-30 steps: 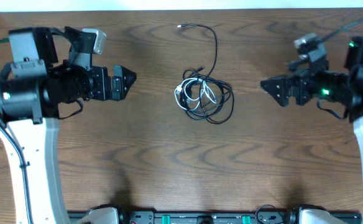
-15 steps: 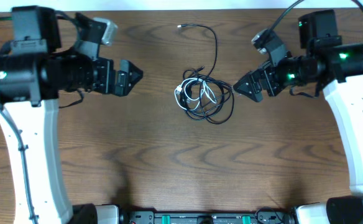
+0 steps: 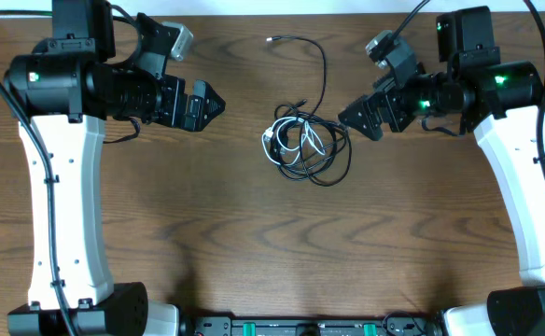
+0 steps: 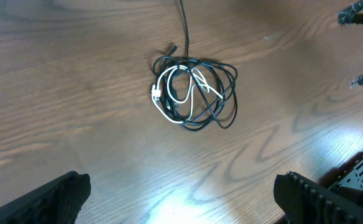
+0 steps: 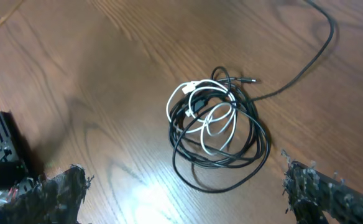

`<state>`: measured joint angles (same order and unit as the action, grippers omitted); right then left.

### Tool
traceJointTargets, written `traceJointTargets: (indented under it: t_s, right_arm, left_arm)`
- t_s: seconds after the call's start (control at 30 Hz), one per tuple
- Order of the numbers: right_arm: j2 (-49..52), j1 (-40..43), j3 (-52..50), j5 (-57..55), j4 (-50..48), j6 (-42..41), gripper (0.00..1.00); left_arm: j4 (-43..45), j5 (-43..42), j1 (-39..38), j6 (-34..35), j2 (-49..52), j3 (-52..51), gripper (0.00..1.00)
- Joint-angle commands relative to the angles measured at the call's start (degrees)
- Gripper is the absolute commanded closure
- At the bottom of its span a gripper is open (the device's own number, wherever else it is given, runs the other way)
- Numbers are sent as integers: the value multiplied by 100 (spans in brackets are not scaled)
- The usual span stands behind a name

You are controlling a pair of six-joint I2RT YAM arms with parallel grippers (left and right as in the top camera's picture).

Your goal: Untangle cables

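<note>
**A:** How far along is the untangling?

**B:** Not begun, by my reading. Nearest the arm bases the table (image 3: 254,266) is bare wood, and no strand lies pulled out onto it. Everything remains to be done.

**A:** Where do the cables sit?

**B:** The cables (image 3: 305,145) lie as one knot at the middle of the table. The white cable (image 4: 164,102) is wound inside the black loops (image 5: 256,152). Nothing is separated yet.

**A:** And the fingers?

**B:** Both pairs are spread apart and hold nothing. The left fingers (image 4: 51,202) hover well apart from the knot on its left. The right fingers (image 5: 60,196) are near its right side, and from overhead they look right up against it.

**A:** Anything beyond the knot?

**B:** A short black end (image 3: 300,103) pokes out of the knot's far side. One long black tail (image 3: 323,61) curves away toward the far edge (image 3: 254,15), and its plug (image 3: 271,39) lies just short of that edge.

**A:** So where is the room?

**B:** There is plenty on the near side and out to both flanks. It is tightest at the far edge, so I would draw strands toward the near side or sideways. If both arms close on the knot together, I expect they will crowd each other
</note>
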<state>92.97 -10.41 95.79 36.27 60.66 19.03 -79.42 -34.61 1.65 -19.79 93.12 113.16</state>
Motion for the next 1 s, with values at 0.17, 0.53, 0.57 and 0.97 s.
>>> traceJointTargets:
  t_s: [0.17, 0.53, 0.57, 0.97]
  right_arm:
    - [7, -20, 79, -7, -636, -542, 13]
    - [667, -785, -885, -1274, -1534, -1672, 32]
    - [758, -841, -931, -1379, -1585, -1725, 33]
    - [2015, -1338, -1021, -1685, -2166, -1731, 52]
  left_arm:
    - [39, -186, -13, 315, 22, 31, 5]
    - [258, 282, -13, 1596, 737, 0, 22]
    - [267, 450, -13, 1709, 765, -2, 22]
    - [302, 1174, -13, 1993, 793, -2, 22]
